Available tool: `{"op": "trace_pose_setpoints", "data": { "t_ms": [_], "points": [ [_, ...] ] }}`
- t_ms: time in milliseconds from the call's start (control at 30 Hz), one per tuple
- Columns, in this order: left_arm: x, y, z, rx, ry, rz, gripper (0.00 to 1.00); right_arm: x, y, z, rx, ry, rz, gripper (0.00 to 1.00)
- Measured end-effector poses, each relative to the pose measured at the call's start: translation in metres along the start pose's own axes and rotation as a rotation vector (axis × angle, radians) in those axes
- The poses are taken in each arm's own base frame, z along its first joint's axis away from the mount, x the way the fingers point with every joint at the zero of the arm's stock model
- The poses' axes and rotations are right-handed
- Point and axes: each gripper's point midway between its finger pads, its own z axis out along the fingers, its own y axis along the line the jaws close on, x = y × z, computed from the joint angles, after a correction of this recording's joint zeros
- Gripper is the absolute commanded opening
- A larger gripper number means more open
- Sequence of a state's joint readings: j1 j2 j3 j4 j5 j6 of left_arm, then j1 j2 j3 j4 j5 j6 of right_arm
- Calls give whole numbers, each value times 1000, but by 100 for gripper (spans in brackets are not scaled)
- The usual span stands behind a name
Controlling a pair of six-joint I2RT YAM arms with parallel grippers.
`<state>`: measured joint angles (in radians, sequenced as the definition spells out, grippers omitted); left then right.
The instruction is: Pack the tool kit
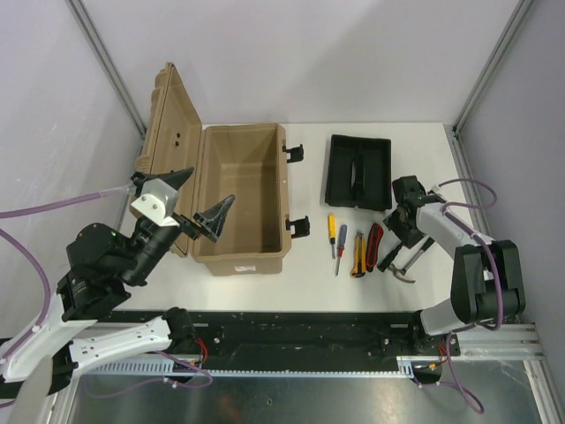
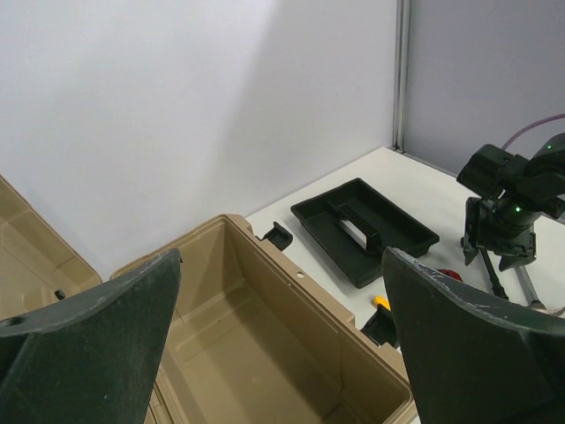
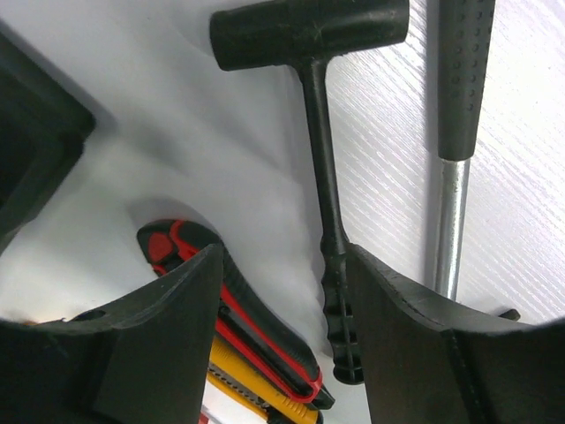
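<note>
The tan toolbox [image 1: 240, 199] stands open and empty, its lid [image 1: 168, 132] swung to the left. My left gripper [image 1: 205, 199] is open and empty, raised over the box's left side; in the left wrist view [image 2: 282, 353] the box's inside [image 2: 238, 344] shows between its fingers. My right gripper [image 1: 402, 231] is open, low over the tools on the table. In the right wrist view [image 3: 282, 336] its fingers straddle a black mallet's handle [image 3: 331, 256] and a red-and-black knife [image 3: 256, 318], touching neither.
A black tray [image 1: 359, 170] lies right of the box. Two screwdrivers [image 1: 335, 240], a yellow knife [image 1: 358, 254], the red-and-black knife [image 1: 374, 245] and a steel-shafted hammer [image 3: 455, 132] lie in a row. Two box latches [image 1: 300, 226] jut right.
</note>
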<state>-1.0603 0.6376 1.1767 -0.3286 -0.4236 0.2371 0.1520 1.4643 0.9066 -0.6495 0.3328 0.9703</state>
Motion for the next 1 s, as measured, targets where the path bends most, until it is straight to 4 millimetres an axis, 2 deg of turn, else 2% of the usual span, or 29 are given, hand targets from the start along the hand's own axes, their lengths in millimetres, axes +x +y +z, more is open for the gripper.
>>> {"op": "trace_pose_setpoints", "data": {
  "t_ms": [233, 400, 467, 667, 733, 1000],
  "points": [
    [-2, 1, -1, -2, -8, -3, 100, 13, -11, 14, 50, 27, 11, 56],
    [-1, 2, -1, -5, -6, 5, 100, 21, -15, 24, 81, 43, 6, 48],
    [-1, 2, -1, -10, -5, 6, 99, 23, -16, 26, 89, 39, -4, 42],
    [-1, 3, -1, -14, -4, 8, 99, 25, -17, 28, 97, 24, -20, 10],
    [-1, 4, -1, -17, -3, 14, 100, 25, -15, 29, 93, 19, -18, 2],
    [-1, 4, -1, -18, -3, 17, 99, 23, -13, 27, 72, -4, -42, 0]
  ]
}}
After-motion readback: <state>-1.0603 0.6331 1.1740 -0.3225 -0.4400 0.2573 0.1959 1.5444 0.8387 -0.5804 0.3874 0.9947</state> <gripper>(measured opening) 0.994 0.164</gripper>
